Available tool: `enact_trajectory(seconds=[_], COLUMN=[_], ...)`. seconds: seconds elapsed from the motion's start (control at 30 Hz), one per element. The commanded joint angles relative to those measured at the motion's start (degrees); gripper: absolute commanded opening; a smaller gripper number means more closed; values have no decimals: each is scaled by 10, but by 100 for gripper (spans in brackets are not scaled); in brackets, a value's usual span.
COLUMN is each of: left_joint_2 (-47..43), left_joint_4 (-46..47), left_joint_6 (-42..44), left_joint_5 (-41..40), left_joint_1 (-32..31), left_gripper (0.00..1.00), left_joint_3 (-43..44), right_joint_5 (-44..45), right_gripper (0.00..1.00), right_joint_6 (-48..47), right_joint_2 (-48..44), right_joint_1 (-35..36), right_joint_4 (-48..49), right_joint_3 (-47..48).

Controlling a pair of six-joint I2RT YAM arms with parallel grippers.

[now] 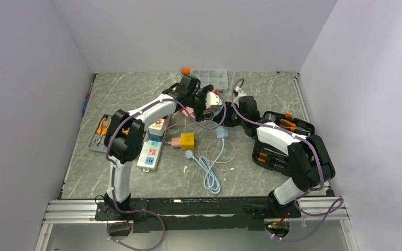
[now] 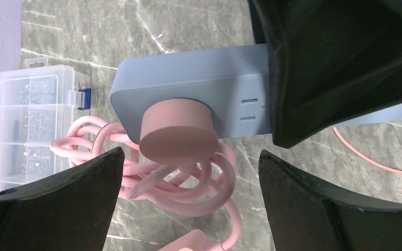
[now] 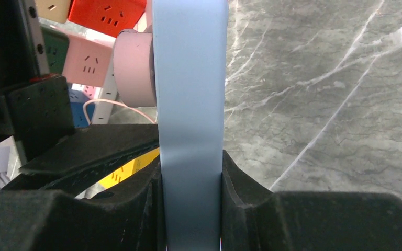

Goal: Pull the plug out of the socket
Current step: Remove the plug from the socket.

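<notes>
Above table (image 1: 272,94), left jaws wide near pink plug (image 2: 175,130), right jaws tight on socket (image 3: 188,104).

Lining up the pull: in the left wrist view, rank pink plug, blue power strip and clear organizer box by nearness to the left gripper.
1. Pink plug, inside the open left gripper.
2. Blue power strip, just behind it.
3. Clear organizer box, far left, beyond both.

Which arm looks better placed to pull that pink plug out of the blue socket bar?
The left. The left gripper stands open, directly facing the pink plug, and looks ready to close on it. The right gripper is already clamped on the blue socket bar, bracing it.
</notes>
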Motion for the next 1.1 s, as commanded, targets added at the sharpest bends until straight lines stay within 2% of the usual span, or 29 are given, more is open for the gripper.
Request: enact_trajectory(seconds=[0.0,0.07,0.27,0.3,0.33,0.37,0.4,0.43,0.8,1.07], left_joint_2=[8,12,21,21,20,21,21,23,31,7], left_joint_4=[17,12,-2,0,3,7,12,10,-18,-24], left_joint_6=[8,14,20,21,23,22,15,10,9,24], left_joint_5=[-2,-1,-14,-15,-18,-22,-30,-35,-4,42], left_joint_1=[-1,-1,-1,-1,-1,-1,0,-1,2,16], left_gripper=[99,97,63,53,38,17,3,0,0,0], left_joint_3=[14,18,31,29,27,25,24,28,46,24], right_joint_5=[-52,-60,-52,-51,-50,-45,-36,-25,84,83], right_gripper=[0,0,0,0,0,0,0,0,0,0], right_joint_6=[-2,-3,-10,-11,-10,-10,-12,-14,-25,-18], right_joint_2=[-46,-48,-41,-39,-37,-36,-34,-29,32,98], right_joint_1=[8,11,12,12,13,12,13,13,11,-17], right_joint_4=[60,63,61,60,61,61,59,53,3,15], right_joint_3=[34,31,21,20,19,17,15,14,14,19])
